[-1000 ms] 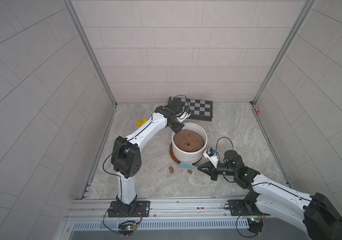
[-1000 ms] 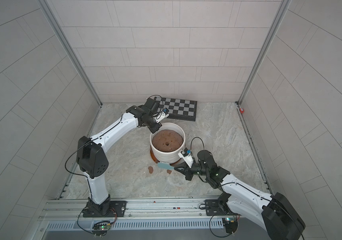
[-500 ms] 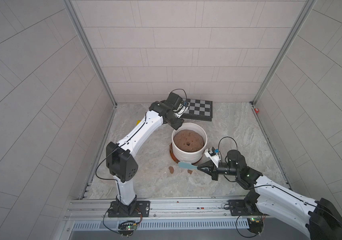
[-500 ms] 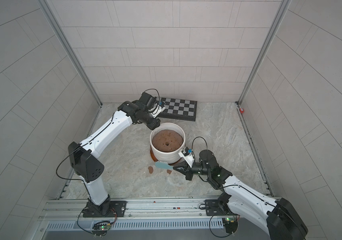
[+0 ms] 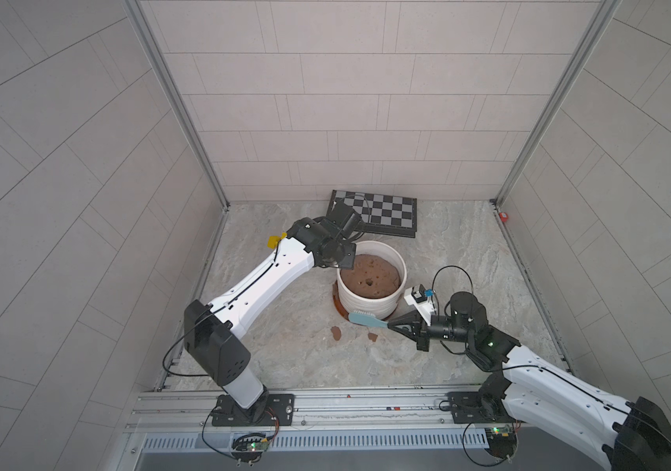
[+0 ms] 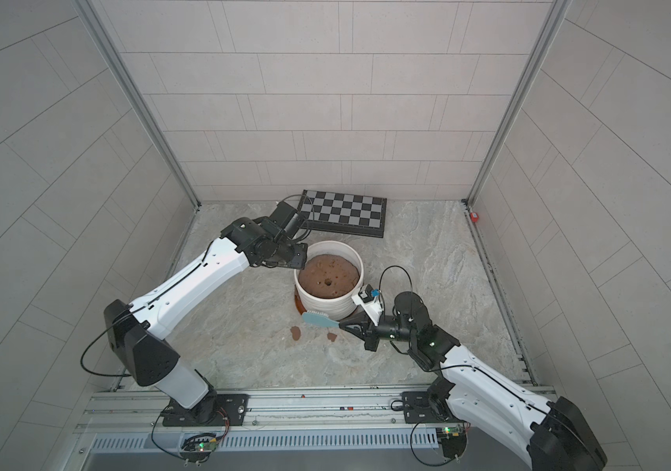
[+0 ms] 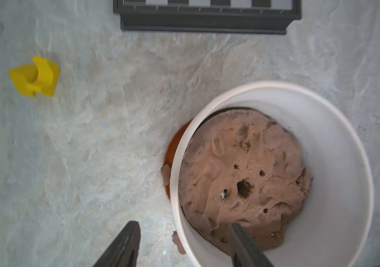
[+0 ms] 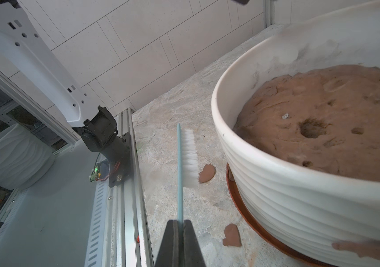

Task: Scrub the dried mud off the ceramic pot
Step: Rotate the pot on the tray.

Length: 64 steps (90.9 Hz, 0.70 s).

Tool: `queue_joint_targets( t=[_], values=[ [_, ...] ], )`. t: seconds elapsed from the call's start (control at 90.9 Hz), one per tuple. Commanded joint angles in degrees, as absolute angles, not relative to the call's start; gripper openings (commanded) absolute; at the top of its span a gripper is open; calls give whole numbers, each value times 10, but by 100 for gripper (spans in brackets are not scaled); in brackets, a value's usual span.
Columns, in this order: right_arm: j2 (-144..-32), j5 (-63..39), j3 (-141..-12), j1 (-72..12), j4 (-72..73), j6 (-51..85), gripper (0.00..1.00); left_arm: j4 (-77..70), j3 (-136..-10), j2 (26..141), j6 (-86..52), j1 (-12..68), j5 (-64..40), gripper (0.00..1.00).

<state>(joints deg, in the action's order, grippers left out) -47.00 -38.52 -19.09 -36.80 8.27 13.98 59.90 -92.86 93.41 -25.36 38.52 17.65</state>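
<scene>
Right gripper (image 8: pixel 178 223): clenched on the thin blue handle of the scrub brush (image 8: pixel 188 157). The white bristles face the pot wall, and the right wrist view shows a gap between them.
Left gripper (image 7: pixel 183 224): released, jaws spread astride the pot rim, one finger outside and one over the soil mound (image 7: pixel 242 173). I cannot tell whether either touches.
Ceramic pot (image 5: pixel 370 304): stands mid-table on its terracotta saucer (image 8: pixel 242 208), in front of the chessboard (image 5: pixel 378 212). I judge it heavy with soil, rigid, slick and prone to chipping. I would pinch it at the rim, firmly but without crushing.
Dried mud (image 8: pixel 369 248): one patch clings low on the ribbed wall, just above the saucer. Two loose chips (image 5: pixel 336 333) lie on the table (image 5: pixel 285 354) near the pot's front.
Brush handling: I judge the slim handle may twist in the grip, so I favour light strokes.
</scene>
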Motion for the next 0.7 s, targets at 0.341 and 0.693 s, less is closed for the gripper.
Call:
queue_joint_targets(
  t=[0.341,0.693],
  values=[
    [-455,-394,-193,-365,98,146,0,595,-871,962,-410,428,260,42],
    [-460,-399,-192,-365,113,149,0,592,-863,990,-407,428,270,20]
  ],
)
